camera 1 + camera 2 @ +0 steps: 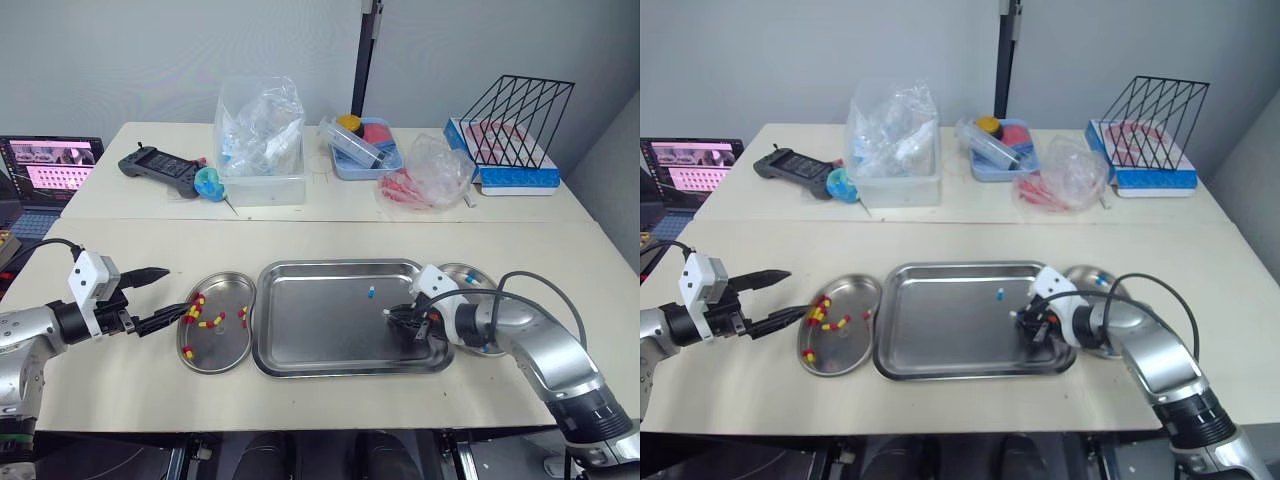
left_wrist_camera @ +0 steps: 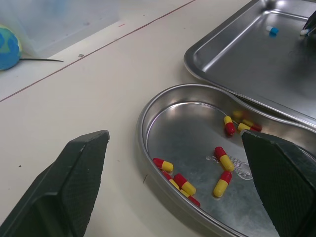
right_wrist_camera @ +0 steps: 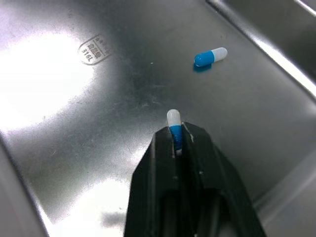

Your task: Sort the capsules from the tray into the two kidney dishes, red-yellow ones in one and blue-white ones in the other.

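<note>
**Blue-white capsule pinched; right dish half hidden**

My right arm covers most of the right dish [image 1: 468, 271], so I cannot make out its contents. The right gripper [image 3: 175, 140] is clamped on a blue-white capsule [image 3: 173, 122] in the tray [image 1: 320, 345]. Another capsule [image 3: 211, 57] lies loose nearby. The left gripper [image 1: 177, 292] hangs with its jaws wide apart beside the left dish [image 1: 228, 348], which holds red-yellow capsules [image 2: 224, 160].

"316L" stamp [image 3: 94, 49] on tray [image 3: 59, 133] (tilted)
</note>
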Robot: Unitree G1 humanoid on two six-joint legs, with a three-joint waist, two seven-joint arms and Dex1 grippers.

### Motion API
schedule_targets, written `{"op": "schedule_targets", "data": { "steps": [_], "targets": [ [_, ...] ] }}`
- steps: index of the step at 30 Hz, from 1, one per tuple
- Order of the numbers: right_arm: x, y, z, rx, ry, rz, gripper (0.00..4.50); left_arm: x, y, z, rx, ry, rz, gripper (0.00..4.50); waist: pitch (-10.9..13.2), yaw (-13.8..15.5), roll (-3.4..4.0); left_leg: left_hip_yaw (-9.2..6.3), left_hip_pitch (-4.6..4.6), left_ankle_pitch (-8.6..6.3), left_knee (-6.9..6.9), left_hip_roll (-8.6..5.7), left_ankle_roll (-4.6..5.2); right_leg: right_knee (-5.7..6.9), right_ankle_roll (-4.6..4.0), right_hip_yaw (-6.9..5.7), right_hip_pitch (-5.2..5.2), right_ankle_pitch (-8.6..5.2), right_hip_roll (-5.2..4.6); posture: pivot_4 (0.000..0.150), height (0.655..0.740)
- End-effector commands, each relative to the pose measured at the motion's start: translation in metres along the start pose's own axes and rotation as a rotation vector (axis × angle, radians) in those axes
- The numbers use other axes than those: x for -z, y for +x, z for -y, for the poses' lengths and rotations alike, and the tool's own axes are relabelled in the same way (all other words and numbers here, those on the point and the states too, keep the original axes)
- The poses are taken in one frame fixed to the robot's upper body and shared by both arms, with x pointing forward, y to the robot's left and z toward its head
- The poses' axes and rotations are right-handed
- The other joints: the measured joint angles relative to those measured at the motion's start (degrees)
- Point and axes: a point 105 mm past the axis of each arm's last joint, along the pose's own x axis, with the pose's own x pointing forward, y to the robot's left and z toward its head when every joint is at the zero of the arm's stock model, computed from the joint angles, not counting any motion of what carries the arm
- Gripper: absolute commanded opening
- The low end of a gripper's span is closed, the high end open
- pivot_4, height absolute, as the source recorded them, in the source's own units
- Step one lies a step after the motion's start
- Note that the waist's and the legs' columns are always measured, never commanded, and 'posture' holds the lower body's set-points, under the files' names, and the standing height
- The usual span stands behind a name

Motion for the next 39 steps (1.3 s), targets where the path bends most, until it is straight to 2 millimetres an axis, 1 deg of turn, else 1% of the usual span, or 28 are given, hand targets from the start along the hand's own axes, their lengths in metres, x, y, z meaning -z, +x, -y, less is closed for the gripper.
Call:
{"op": "schedule_targets", "data": {
  "steps": [1,6,8,10,11,13,14,15,18,21,24,29,35,37,39],
  "targets": [
    [-0.011,-0.004,0.006,0.022,-0.015,0.027,0.05,-0.011,0.003,0.001,0.001,0.052,0.026,4.5,0.0,0.0,0.0,0.0,0.0,0.0,0.0,0.0,0.0,0.0,0.0,0.0,0.0,0.0,0.0,0.15,0.74],
    [-0.028,-0.022,0.013,0.0,0.011,0.145,0.05,-0.01,0.003,0.0,-0.001,0.053,0.025,4.5,0.0,0.0,-0.01,0.0,-0.02,0.0,-0.01,0.0,0.01,-0.01,0.0,0.0,-0.01,0.0,0.0,0.15,0.74],
    [-0.033,-0.035,0.025,0.033,0.033,0.189,0.05,-0.01,0.003,-0.001,0.0,0.053,0.026,4.5,0.0,0.1,-0.01,0.0,-0.02,0.0,-0.01,0.0,0.01,-0.02,0.0,0.0,0.0,0.0,0.0,0.15,0.74],
    [-0.032,-0.048,0.04,0.09,0.051,0.197,0.05,-0.01,0.003,-0.001,-0.001,0.054,0.027,4.5,0.0,0.2,-0.01,0.0,-0.01,0.0,0.0,0.0,0.01,-0.02,0.0,-0.01,0.02,0.0,0.0,0.15,0.74],
    [-0.028,-0.057,0.051,0.135,0.053,0.185,0.05,-0.011,0.004,-0.002,0.0,0.056,0.027,4.5,0.0,0.3,-0.01,0.0,-0.01,0.0,0.0,-0.01,0.01,-0.02,0.01,-0.01,0.01,0.01,0.0,0.15,0.74],
    [-0.011,-0.084,0.079,0.246,0.052,0.123,0.05,-0.011,0.006,-0.003,0.004,0.06,0.029,4.5,0.0,0.5,-0.01,0.0,-0.01,0.0,0.0,-0.02,0.01,-0.03,0.01,-0.01,0.02,0.0,-0.01,0.15,0.74],
    [-0.003,-0.094,0.088,0.281,0.05,0.096,0.05,-0.012,0.007,-0.004,0.006,0.062,0.032,4.5,0.0,0.7,0.0,0.01,-0.01,0.0,0.0,-0.05,0.02,-0.03,0.01,-0.01,0.01,0.0,-0.02,0.15,0.74],
    [0.001,-0.1,0.092,0.296,0.048,0.082,0.05,-0.012,0.008,-0.004,0.007,0.063,0.034,4.5,0.0,0.9,0.0,0.02,-0.01,-0.01,0.0,-0.06,0.03,-0.04,0.01,-0.01,0.01,0.0,-0.04,0.15,0.74],
    [0.008,-0.103,0.096,0.312,0.041,0.076,0.05,-0.012,0.009,-0.004,0.013,0.067,0.035,4.5,0.0,0.6,-0.01,0.04,0.01,-0.01,-0.02,-0.02,0.03,-0.06,0.0,0.01,0.02,0.0,0.0,0.15,0.74],
    [0.02,-0.106,0.094,0.311,0.078,0.069,0.05,-0.012,0.01,-0.004,0.015,0.07,0.035,4.5,0.0,0.1,-0.01,0.04,0.03,0.01,-0.05,0.06,-0.02,-0.04,-0.02,0.04,0.01,-0.01,0.13,0.15,0.74],
    [0.023,-0.108,0.095,0.321,0.108,0.084,0.05,-0.012,0.011,-0.004,0.015,0.069,0.04,4.5,0.0,0.0,-0.01,0.05,0.02,0.01,-0.05,0.05,-0.02,-0.03,-0.01,0.06,0.01,-0.01,0.13,0.15,0.74],
    [0.021,-0.11,0.092,0.307,0.115,0.098,1.78,-0.012,0.013,-0.003,0.016,0.069,0.047,4.5,0.0,0.0,-0.01,0.05,0.04,0.01,-0.03,0.05,-0.02,-0.03,0.0,0.06,0.04,0.0,0.13,0.15,0.74],
    [0.022,-0.127,0.103,0.363,0.138,0.156,3.85,-0.013,0.012,-0.009,-0.007,0.075,0.049,4.5,0.0,0.3,-0.01,0.04,0.02,0.0,-0.01,0.03,-0.02,-0.05,0.01,0.06,0.04,0.0,0.11,0.15,0.74],
    [0.024,-0.149,0.121,0.478,0.145,0.255,4.49,-0.017,0.009,-0.014,-0.03,0.053,0.085,4.5,0.0,0.3,-0.01,0.05,0.03,0.0,-0.01,0.03,-0.01,-0.06,0.02,0.07,0.06,0.01,0.11,0.15,0.74],
    [0.035,-0.172,0.136,0.607,0.169,0.33,4.49,-0.019,0.005,-0.018,-0.059,0.043,0.106,4.5,0.0,0.4,-0.01,0.05,0.03,0.0,-0.01,0.02,-0.01,-0.06,0.02,0.06,0.06,0.01,0.11,0.15,0.74]
  ]
}}
